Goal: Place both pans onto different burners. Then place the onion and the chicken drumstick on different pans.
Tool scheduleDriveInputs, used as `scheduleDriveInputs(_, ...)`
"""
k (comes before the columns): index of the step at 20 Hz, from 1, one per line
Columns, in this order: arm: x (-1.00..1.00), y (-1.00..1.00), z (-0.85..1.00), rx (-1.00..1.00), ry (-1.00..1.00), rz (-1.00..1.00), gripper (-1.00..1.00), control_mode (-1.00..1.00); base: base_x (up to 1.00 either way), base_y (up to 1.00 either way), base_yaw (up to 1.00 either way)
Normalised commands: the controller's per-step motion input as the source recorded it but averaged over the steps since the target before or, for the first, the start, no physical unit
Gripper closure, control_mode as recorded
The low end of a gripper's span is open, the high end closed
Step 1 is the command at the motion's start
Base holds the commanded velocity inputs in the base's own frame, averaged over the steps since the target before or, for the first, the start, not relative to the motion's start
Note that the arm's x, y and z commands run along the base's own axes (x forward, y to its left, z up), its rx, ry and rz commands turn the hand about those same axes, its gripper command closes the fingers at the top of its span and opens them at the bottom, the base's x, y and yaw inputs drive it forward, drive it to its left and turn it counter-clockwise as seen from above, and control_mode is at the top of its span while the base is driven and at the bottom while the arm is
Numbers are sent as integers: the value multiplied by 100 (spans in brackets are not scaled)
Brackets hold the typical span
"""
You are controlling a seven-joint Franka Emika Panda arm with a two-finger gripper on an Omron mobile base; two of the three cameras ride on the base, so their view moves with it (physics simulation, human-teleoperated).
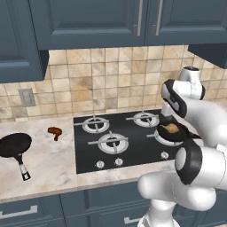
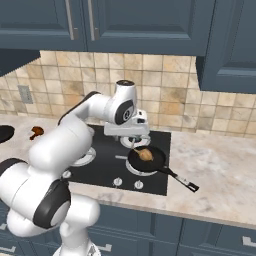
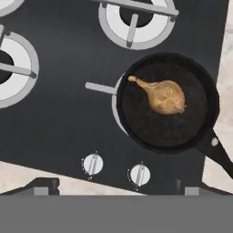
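No text, label, brand or number can be read; the knobs on the cooktop carry only plain marks.

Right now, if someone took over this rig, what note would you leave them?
Pincer: open, holding nothing, above the first pan.
First pan: on the front right burner, onion inside. Done.
Second pan: on the counter left of the cooktop, not yet on a burner.
Chicken drumstick: on the counter between that pan and the cooktop.
Left: put the second pan on a free burner, then the drumstick in it.
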Motion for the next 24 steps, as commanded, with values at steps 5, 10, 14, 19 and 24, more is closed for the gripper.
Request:
scheduleDriveInputs(5,-13,0,0,0,-3,-10,-100,-100,0,0,0)
scheduleDriveInputs(10,0,0,0,0,0,-4,-100,-100,0,0,0)
scheduleDriveInputs(14,0,5,0,0,0,0,-100,-100,0,0,0)
scheduleDriveInputs(19,0,2,0,0,0,0,-100,100,0,0,0)
scheduleDriveInputs(24,0,0,0,0,0,0,-100,100,0,22,0)
